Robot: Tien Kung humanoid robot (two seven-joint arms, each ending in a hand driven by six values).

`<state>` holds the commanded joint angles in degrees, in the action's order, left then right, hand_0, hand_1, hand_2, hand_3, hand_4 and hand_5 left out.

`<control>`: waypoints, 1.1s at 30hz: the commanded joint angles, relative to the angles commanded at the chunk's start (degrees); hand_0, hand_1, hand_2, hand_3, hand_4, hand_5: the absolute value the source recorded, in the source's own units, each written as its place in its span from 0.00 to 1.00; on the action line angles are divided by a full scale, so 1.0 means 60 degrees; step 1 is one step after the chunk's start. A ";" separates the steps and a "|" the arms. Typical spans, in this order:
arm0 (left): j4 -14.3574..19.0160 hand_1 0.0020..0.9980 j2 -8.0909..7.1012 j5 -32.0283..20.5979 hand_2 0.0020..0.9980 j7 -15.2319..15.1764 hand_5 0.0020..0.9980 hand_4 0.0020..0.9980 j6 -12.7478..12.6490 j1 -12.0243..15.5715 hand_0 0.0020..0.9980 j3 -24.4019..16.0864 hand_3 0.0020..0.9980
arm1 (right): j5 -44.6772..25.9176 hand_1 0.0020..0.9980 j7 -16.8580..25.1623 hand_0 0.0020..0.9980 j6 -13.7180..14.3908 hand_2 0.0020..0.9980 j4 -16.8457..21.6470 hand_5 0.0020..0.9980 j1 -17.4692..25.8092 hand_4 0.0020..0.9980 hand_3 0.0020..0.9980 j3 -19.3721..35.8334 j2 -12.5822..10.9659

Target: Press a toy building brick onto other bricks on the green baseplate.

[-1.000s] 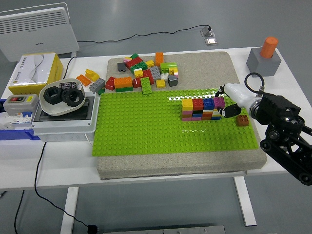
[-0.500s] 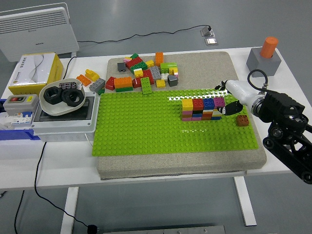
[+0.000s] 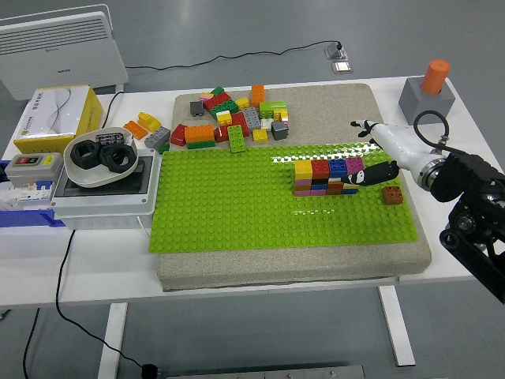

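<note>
A green baseplate [image 3: 260, 209] lies on a beige mat [image 3: 331, 110]. On its right part stands a low wall of stacked bricks [image 3: 325, 177] in yellow, red, blue and magenta over lower rows. A brown brick [image 3: 392, 194] sits alone on the plate to the wall's right. My right hand [image 3: 377, 154] hovers just right of the wall, fingers spread, holding nothing; one dark fingertip [image 3: 357, 178] lies close to the wall's right end. A pile of loose bricks [image 3: 229, 118] lies behind the plate. The left arm does not show.
At the left stand a grey box with a bowl of black rings [image 3: 101, 156], a yellow carton [image 3: 57, 118] and a switch box [image 3: 30, 167]. A grey block with an orange cylinder [image 3: 430, 88] sits at the far right. A white heater [image 3: 59, 49] is behind.
My right arm has drawn back to the right and slightly up, and the hand's fingers have spread away from the brick wall. The bricks have not moved.
</note>
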<state>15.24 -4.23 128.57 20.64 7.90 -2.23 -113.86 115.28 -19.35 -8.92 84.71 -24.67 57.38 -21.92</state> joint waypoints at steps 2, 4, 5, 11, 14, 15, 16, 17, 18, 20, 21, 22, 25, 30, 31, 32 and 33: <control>0.0002 0.70 0.0000 0.0002 0.61 -0.0002 0.57 0.53 0.0003 0.0000 0.77 -0.0002 0.48 | 0.0066 0.80 0.0003 0.81 0.0046 0.85 0.0029 0.71 0.0070 1.00 0.71 0.0024 0.0013; 0.0003 0.70 -0.0002 0.0009 0.61 -0.0003 0.56 0.53 0.0006 -0.0007 0.77 0.0006 0.48 | 0.0064 0.80 0.0022 0.81 0.0098 0.85 -0.0031 0.72 0.0107 1.00 0.62 0.0013 0.0040; 0.0003 0.70 -0.0002 0.0010 0.61 -0.0004 0.56 0.53 0.0007 -0.0010 0.77 0.0008 0.48 | 0.0051 0.80 0.0030 0.81 0.0116 0.85 -0.0071 0.72 0.0115 1.00 0.62 0.0004 0.0052; 0.0006 0.70 -0.0006 -0.0008 0.61 -0.0010 0.56 0.53 0.0002 -0.0015 0.77 0.0010 0.48 | -0.0050 0.80 0.0052 0.81 0.0176 0.85 -0.0276 0.73 0.0125 1.00 0.62 -0.0093 0.0096; 0.0007 0.70 -0.0006 -0.0011 0.61 -0.0012 0.56 0.53 -0.0002 -0.0016 0.77 0.0006 0.48 | -0.0048 0.80 0.0042 0.81 0.0182 0.85 -0.0287 0.73 0.0116 1.00 0.62 -0.0121 0.0115; 0.0007 0.70 -0.0004 -0.0013 0.61 -0.0012 0.56 0.53 -0.0005 -0.0015 0.77 0.0006 0.48 | -0.0045 0.80 0.0040 0.81 0.0188 0.85 -0.0285 0.73 0.0113 1.00 0.62 -0.0128 0.0121; 0.0007 0.70 -0.0003 -0.0013 0.61 -0.0012 0.56 0.53 -0.0007 -0.0014 0.77 0.0004 0.48 | -0.0041 0.80 0.0037 0.81 0.0192 0.85 -0.0288 0.73 0.0110 1.00 0.62 -0.0135 0.0126; 0.0007 0.70 -0.0001 -0.0013 0.61 -0.0012 0.56 0.53 -0.0010 -0.0014 0.77 0.0004 0.48 | -0.0039 0.80 0.0034 0.81 0.0194 0.85 -0.0297 0.73 0.0108 1.00 0.62 -0.0143 0.0130; 0.0007 0.70 0.0002 -0.0012 0.61 -0.0012 0.56 0.53 -0.0013 -0.0014 0.77 0.0005 0.48 | -0.0036 0.80 0.0030 0.81 0.0193 0.85 -0.0309 0.73 0.0107 1.00 0.62 -0.0149 0.0134; 0.0008 0.70 0.0008 -0.0013 0.61 -0.0014 0.56 0.53 -0.0021 -0.0013 0.77 0.0006 0.48 | -0.0020 0.80 0.0013 0.81 0.0178 0.85 -0.0335 0.73 0.0120 1.00 0.62 -0.0156 0.0141; 0.0008 0.70 0.0012 -0.0015 0.61 -0.0015 0.56 0.53 -0.0025 -0.0012 0.77 0.0006 0.48 | -0.0012 0.80 0.0004 0.81 0.0169 0.85 -0.0337 0.72 0.0131 1.00 0.62 -0.0157 0.0142; 0.0008 0.70 0.0015 -0.0018 0.61 -0.0015 0.56 0.53 -0.0029 -0.0010 0.77 0.0004 0.48 | -0.0007 0.80 -0.0002 0.81 0.0162 0.85 -0.0334 0.72 0.0141 1.00 0.62 -0.0158 0.0141; 0.0007 0.70 0.0025 -0.0015 0.61 -0.0016 0.56 0.53 -0.0036 -0.0009 0.77 0.0005 0.48 | 0.0000 0.80 -0.0010 0.81 0.0150 0.85 -0.0292 0.72 0.0185 1.00 0.62 -0.0154 0.0141; 0.0008 0.70 0.0036 -0.0012 0.61 -0.0018 0.56 0.53 -0.0042 -0.0010 0.77 0.0009 0.47 | 0.0000 0.80 -0.0006 0.82 0.0159 0.85 -0.0302 0.72 0.0252 1.00 0.61 -0.0138 0.0171; 0.0008 0.70 0.0037 -0.0012 0.61 -0.0018 0.56 0.53 -0.0040 -0.0011 0.77 0.0012 0.47 | -0.0006 0.80 -0.0005 0.82 0.0160 0.85 -0.0326 0.72 0.0265 1.00 0.61 -0.0147 0.0179; 0.0008 0.70 0.0037 -0.0013 0.61 -0.0018 0.56 0.53 -0.0038 -0.0011 0.77 0.0015 0.47 | -0.0010 0.80 -0.0001 0.82 0.0165 0.85 -0.0356 0.72 0.0276 1.00 0.61 -0.0158 0.0188; 0.0009 0.70 0.0036 -0.0015 0.61 -0.0019 0.56 0.53 -0.0036 -0.0011 0.77 0.0019 0.48 | -0.0014 0.80 0.0002 0.82 0.0169 0.85 -0.0395 0.71 0.0286 1.00 0.60 -0.0170 0.0200</control>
<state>15.30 -4.02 128.48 20.53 7.68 -2.30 -113.75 115.20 -19.34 -7.91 82.33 -22.95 56.36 -20.71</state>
